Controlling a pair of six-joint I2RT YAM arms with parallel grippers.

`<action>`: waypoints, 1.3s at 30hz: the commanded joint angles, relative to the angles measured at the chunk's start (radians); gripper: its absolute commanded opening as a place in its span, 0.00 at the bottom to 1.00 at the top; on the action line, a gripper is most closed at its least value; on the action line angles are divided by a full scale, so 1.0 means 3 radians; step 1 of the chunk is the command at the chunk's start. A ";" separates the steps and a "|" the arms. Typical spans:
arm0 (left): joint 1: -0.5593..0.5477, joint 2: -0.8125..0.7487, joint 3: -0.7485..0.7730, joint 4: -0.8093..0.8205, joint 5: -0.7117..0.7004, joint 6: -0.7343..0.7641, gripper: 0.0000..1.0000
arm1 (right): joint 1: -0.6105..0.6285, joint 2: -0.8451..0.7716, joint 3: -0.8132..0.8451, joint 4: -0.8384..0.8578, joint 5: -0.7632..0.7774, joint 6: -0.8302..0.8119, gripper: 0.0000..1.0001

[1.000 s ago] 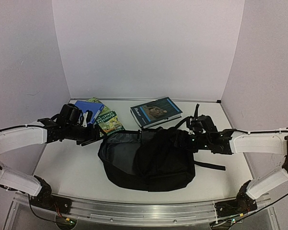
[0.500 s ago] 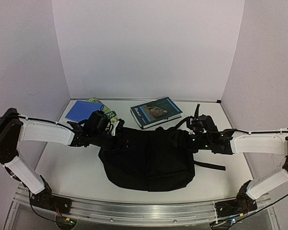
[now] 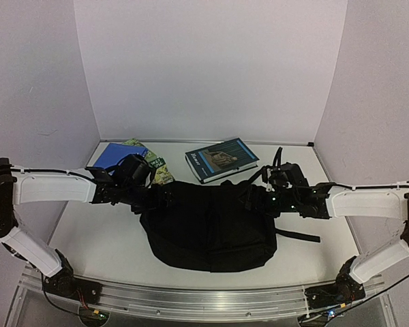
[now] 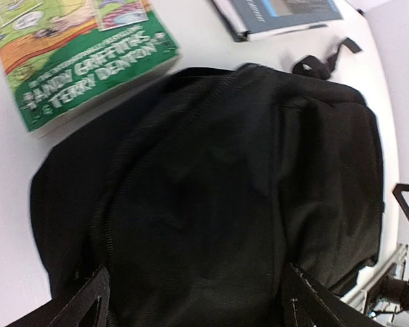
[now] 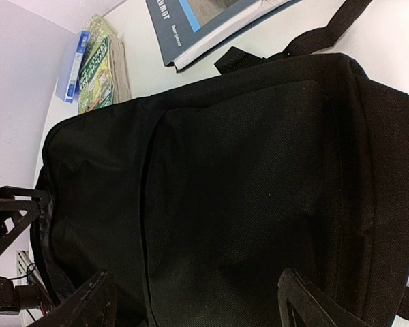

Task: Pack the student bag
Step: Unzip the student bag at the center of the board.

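The student bag is a big black backpack lying flat in the middle of the table, its top face closed over. My left gripper hovers at the bag's left end. In the left wrist view its fingers stand wide apart above the black fabric, gripping nothing. My right gripper sits at the bag's upper right, near the straps. In the right wrist view it is open too, with the bag spread below it.
A green paperback lies just behind the left gripper, with a blue book to its left. A dark blue hardback rests behind the bag. One black strap trails right across the table. White walls enclose three sides.
My left arm swung from above the books to the bag's left end and its jaws widened. The bag's mouth, which showed grey lining, now lies flat and black. The right arm barely moved.
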 commanded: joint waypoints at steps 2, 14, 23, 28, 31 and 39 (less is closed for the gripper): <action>0.0002 -0.0035 -0.0011 -0.0309 -0.0304 -0.0170 0.88 | -0.0006 0.0051 0.0164 0.0032 -0.0049 -0.0082 0.82; 0.0001 0.0306 0.0000 -0.0210 0.0054 -0.0203 0.71 | -0.0007 0.0019 0.0152 0.0032 -0.0050 -0.0081 0.82; -0.0002 0.0197 -0.0033 -0.0131 0.0085 -0.0252 0.14 | -0.0007 -0.0008 0.0155 0.0027 -0.0056 -0.0065 0.82; -0.0006 0.0057 -0.0026 0.0244 0.0397 -0.0034 0.02 | -0.0004 -0.0067 0.0220 0.0022 -0.0138 -0.0028 0.82; -0.0062 0.0035 0.0087 0.0466 0.0627 0.0108 0.00 | 0.0024 -0.0122 0.0283 0.0027 -0.0178 0.0078 0.84; -0.0241 0.0209 0.0243 0.1353 0.1211 -0.0079 0.00 | 0.0353 -0.0141 0.0404 0.0208 -0.0137 0.0254 0.87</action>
